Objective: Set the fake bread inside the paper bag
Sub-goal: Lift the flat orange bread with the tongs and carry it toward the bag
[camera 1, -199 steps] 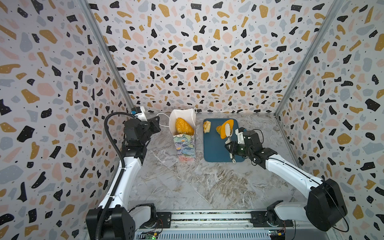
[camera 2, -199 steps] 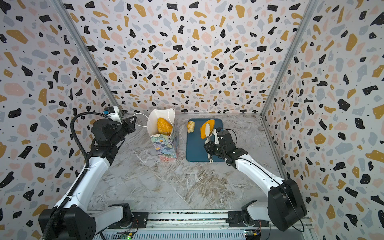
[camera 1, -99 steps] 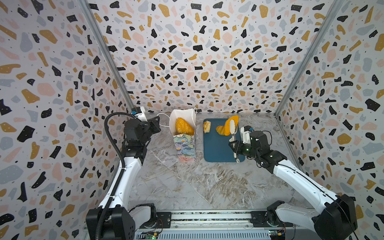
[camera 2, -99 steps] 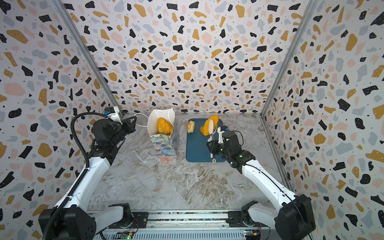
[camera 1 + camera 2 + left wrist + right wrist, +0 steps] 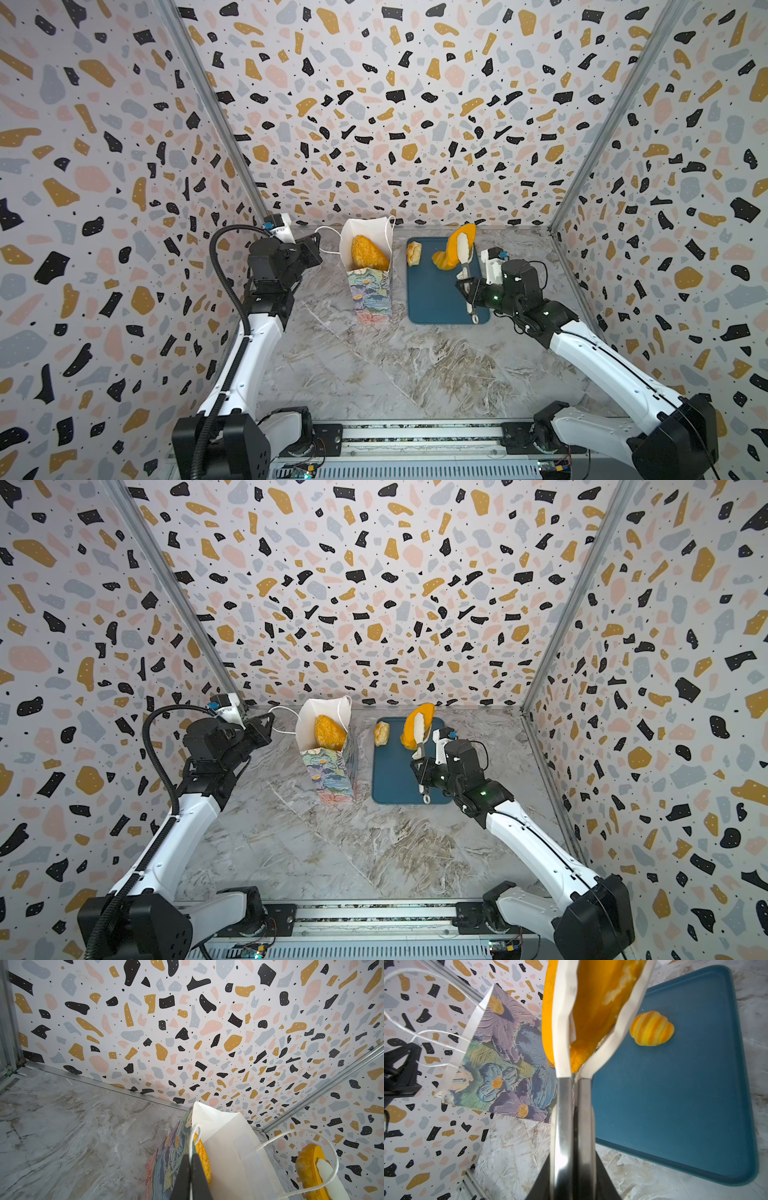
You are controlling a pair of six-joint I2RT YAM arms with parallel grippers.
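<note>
Because the bread is handled through tongs rather than directly, the right tool [image 5: 470, 289] is closed hard on the steel handles of the tongs [image 5: 465, 270], near the right edge of the dark-blue tray [image 5: 436, 303]. The white tips of the tongs are clamped on the smooth orange bread [image 5: 593, 1001], which appears raised clear of the far end of the tray, its long axis roughly in line with the tongs. This end-on hold is judged to suit a drop into a tall, narrow opening. One ridged roll [image 5: 414, 253] lies at the far left corner of the tray, apart from the lifted piece; another lies on the far part of the tray, beside the lifted piece.

Just left of the tray, the paper bag [image 5: 370, 295] is stood upright on the bench [image 5: 374, 374], with its mouth open upward and a seeded loaf [image 5: 368, 254] already lodged inside. Farther left, the left tool [image 5: 190, 1160] is pinched together on a thin white cord handle [image 5: 195, 1132] of the bag. The cord is drawn toward the left, which is judged to steady the bag and to hold its mouth spread for the incoming piece.

The bench is surfaced in a grey-brown marble pattern. The cell is enclosed on the left, right and far sides by terrazzo-print walls [image 5: 395, 124], joined by metal corner strips.
</note>
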